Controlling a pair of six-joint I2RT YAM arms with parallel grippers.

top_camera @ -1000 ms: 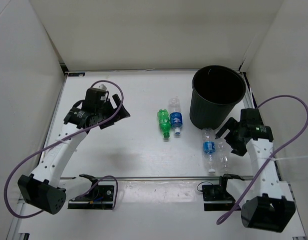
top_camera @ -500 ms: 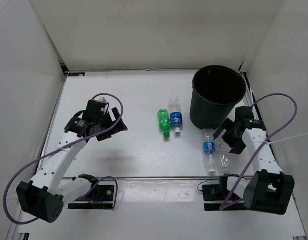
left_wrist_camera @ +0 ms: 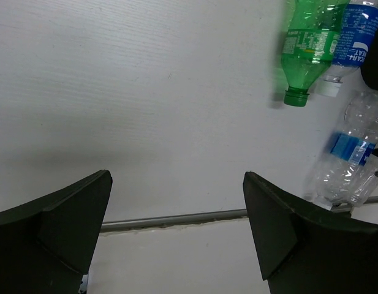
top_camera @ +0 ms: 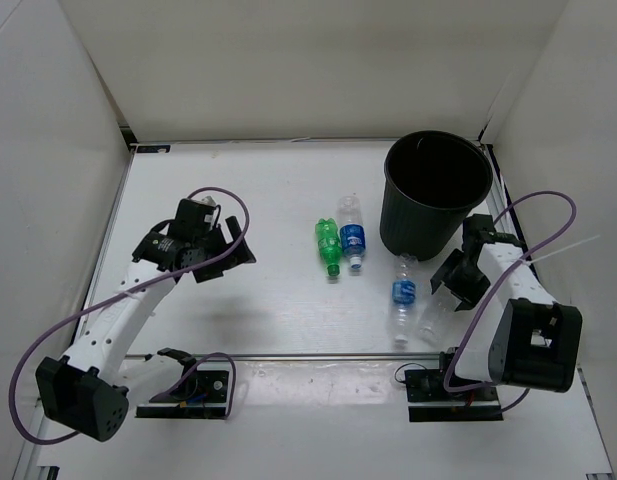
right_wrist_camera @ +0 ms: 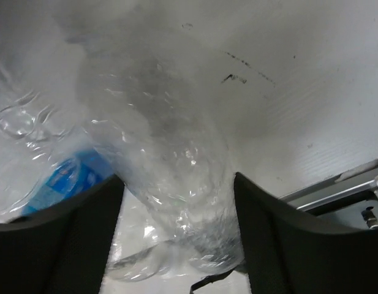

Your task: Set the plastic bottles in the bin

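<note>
The black bin stands at the back right. A green bottle and a clear blue-labelled bottle lie side by side mid-table, both also in the left wrist view as green bottle and labelled bottle. Another labelled clear bottle lies in front of the bin. Beside it lies a plain clear bottle, and my right gripper is closing on it, one finger on either side. My left gripper hangs open over bare table at the left.
White walls enclose the table on three sides. A metal rail runs along the near edge of the table. Purple cables loop from both arms. The labelled bottle lies right against the left finger of the right gripper.
My right gripper has dropped onto the plain clear bottle and drawn its jaws in on it. The labelled bottle beside it has shifted left. The left arm has come slightly nearer.
</note>
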